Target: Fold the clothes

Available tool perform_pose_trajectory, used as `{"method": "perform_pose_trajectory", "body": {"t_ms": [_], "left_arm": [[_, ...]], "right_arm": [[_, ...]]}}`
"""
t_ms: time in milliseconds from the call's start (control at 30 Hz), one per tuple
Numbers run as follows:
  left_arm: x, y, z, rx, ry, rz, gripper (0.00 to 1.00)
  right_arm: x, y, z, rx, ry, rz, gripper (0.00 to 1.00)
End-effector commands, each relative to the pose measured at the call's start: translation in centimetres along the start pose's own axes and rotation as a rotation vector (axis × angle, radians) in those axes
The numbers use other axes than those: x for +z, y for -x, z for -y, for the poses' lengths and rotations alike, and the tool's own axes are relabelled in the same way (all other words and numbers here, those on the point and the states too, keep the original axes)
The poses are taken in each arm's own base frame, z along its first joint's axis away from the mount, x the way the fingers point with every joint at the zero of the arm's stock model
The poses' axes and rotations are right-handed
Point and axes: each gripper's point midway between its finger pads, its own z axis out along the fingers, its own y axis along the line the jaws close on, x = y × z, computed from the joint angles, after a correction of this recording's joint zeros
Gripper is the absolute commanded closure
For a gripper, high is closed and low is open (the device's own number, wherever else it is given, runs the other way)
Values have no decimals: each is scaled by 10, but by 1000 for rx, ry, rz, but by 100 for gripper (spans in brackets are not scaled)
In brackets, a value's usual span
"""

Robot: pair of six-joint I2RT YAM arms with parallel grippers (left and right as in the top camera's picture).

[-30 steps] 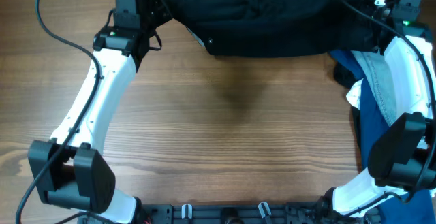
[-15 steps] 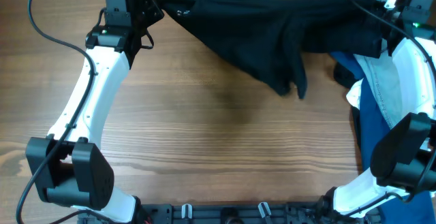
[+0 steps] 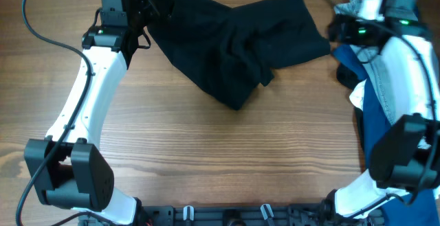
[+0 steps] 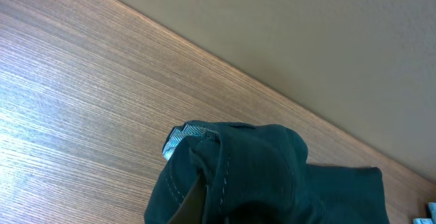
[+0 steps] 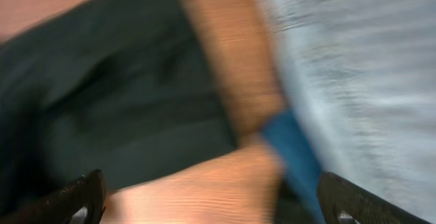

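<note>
Surface: wood-grain table point(image 3: 240, 157), light brown, grain running 9 to 3 in the overhead view. In the left wrist view the table's far edge cuts across on a diagonal. Beyond it is a plain beige backdrop point(image 4: 306, 33) with no features.

Left, 11 o'clock: left arm point(image 3: 95, 88), white with black joints, stretches from its base at 7 o'clock up to the far edge. Left gripper point(image 3: 139, 6) sits at the cloth's corner. Its fingers are buried in fabric and, as far as the overhead shows, clamped on the gathered corner. In the wrist view the cloth is bunched right under the camera, with a small white label point(image 4: 174, 141) at its edge, held up above the wood.

Centre, 12 o'clock: black garment point(image 3: 234, 40) hangs rumpled over the table. It spreads from 11 to 1, with one lobe sagging toward the middle.

Right, 1 o'clock: right gripper point(image 5: 214, 207) is motion-blurred, fingers wide apart, nothing between them. Below it are dark cloth at left, a strip of bare wood, and pale denim at right. Overhead, jeans point(image 3: 388, 82) and dark blue fabric point(image 3: 377, 126) are heaped along the 3 o'clock edge, partly under the right arm point(image 3: 405, 61) and near the garment's right end.
</note>
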Motion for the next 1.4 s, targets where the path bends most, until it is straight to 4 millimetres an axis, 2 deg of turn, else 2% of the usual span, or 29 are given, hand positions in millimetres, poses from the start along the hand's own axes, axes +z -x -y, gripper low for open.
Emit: {"method": "perform_pose_trajectory", "body": {"t_ms": [0,67,100,200,267,300,367,467,500,533,667,767,833,867,967,1067,1167,1200,1233,1300,1367], "left_arm": [[-4,7,5,-1,-9,14,96],[-4,6,4,2,-6,10,96],[-4,5,4,6,-5,9,96],[-4,4,3,28,-1,5,96],[-4,3,1,29,6,0,96],[-4,2,0,29,11,-1,96],[-4,1,-1,30,15,-6,96],[-3,2,-3,30,28,0,96],[-2,2,-5,30,38,4,96],[-1,2,-6,31,45,4,96],[5,-2,-10,31,55,-9,96],[6,-3,-10,31,56,-10,96],[6,-3,-10,31,55,-10,96],[6,-3,-10,31,56,-11,96],[6,-4,-10,31,57,-12,96],[6,-5,-11,31,60,-19,96],[6,-7,-12,32,65,-27,96],[6,-8,-13,32,67,-30,96],[6,-9,-14,32,70,-33,96],[6,-8,-13,33,69,-33,96],[6,-8,-13,33,69,-33,96]], "right_arm": [[-7,-13,-120,-250,173,-20,16],[-9,-34,-175,-351,241,-51,19],[-12,-47,-203,-393,274,-69,17],[-21,-83,-253,-454,335,-131,21],[-27,-111,-271,-463,350,-207,37],[-30,-122,-274,-459,347,-242,37],[-34,-138,-276,-450,346,-301,48],[-43,-159,-278,-455,376,-387,50],[-45,-163,-278,-455,380,-405,50],[-48,-170,-279,-461,396,-430,46],[-59,-191,-280,-483,455,-522,43],[-71,-218,-282,-513,557,-628,37],[-69,-230,-275,-501,548,-674,43],[-67,-237,-271,-502,544,-692,43],[-53,-251,-259,-488,531,-718,28],[-34,-247,-243,-453,517,-714,21],[-17,-237,-237,-412,565,-700,23],[-2,-234,-230,-375,568,-706,26],[16,-236,-222,-354,558,-719,24],[36,-243,-213,-331,535,-751,20],[52,-253,-205,-327,502,-786,35]]}}
